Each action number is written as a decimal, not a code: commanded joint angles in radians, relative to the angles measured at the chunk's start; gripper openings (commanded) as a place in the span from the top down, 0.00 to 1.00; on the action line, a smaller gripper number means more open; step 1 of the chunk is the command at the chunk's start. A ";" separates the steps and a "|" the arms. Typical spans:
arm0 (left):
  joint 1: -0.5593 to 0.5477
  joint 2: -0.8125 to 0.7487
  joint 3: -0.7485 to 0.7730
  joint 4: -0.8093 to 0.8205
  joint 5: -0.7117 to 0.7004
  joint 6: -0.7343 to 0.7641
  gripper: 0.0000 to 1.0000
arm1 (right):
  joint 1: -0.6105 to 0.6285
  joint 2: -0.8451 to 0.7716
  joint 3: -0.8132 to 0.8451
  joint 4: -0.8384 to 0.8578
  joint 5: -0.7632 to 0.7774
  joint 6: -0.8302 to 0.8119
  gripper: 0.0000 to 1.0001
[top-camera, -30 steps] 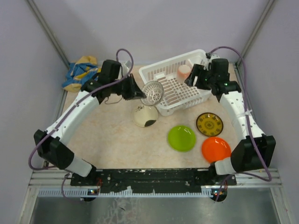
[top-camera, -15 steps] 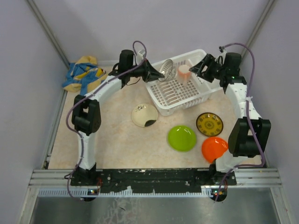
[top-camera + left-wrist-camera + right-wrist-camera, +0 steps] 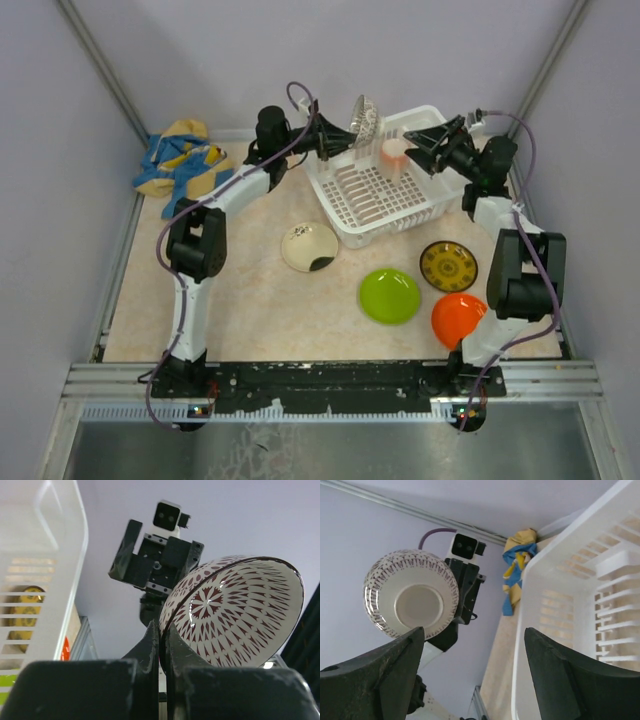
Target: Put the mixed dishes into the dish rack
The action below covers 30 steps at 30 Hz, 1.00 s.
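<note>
My left gripper (image 3: 345, 135) is shut on the rim of the small white patterned bowl (image 3: 366, 116) and holds it on edge, in the air above the far left corner of the white dish rack (image 3: 352, 222). In the left wrist view the fingers (image 3: 152, 645) pinch the bowl (image 3: 235, 610) at its rim. My right gripper (image 3: 418, 148) is open and empty, raised beside the pink cup (image 3: 393, 153) that stands in the rack. The right wrist view shows the bowl's underside (image 3: 412, 595) and the rack wall (image 3: 570, 600). The cream plate (image 3: 310, 247) lies on the table in front of the rack.
The lime-green plate (image 3: 389, 296), brown-yellow patterned plate (image 3: 448, 266) and orange plate (image 3: 462, 318) lie on the table at the right front. A blue and yellow cloth (image 3: 180, 155) lies at the far left. The cage walls stand close behind the rack.
My left arm has carried the bowl up and away from the table to above the rack's far left corner. My right gripper has drawn back and up by the pink cup.
</note>
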State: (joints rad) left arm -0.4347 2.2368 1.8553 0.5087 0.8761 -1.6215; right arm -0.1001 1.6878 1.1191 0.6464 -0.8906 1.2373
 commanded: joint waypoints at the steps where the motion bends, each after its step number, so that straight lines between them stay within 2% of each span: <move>1: -0.014 -0.018 0.021 0.136 0.028 -0.111 1.00 | 0.005 0.045 0.005 0.408 -0.043 0.278 0.18; 6: -0.029 -0.022 0.005 0.130 0.033 -0.108 1.00 | 0.031 0.053 0.004 0.445 -0.019 0.312 0.09; 17: -0.049 -0.021 -0.022 0.136 0.027 -0.112 1.00 | 0.099 0.070 0.010 0.489 0.005 0.361 0.09; 24: -0.049 -0.018 -0.031 0.150 0.031 -0.131 1.00 | 0.105 0.102 0.019 0.567 0.016 0.438 0.12; 30: -0.049 -0.017 -0.041 0.138 0.036 -0.133 1.00 | 0.109 0.118 0.016 0.609 0.015 0.477 0.21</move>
State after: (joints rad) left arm -0.4808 2.2368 1.8194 0.5770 0.9001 -1.7386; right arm 0.0029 1.7985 1.1191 1.1515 -0.8841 1.6730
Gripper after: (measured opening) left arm 0.027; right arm 0.820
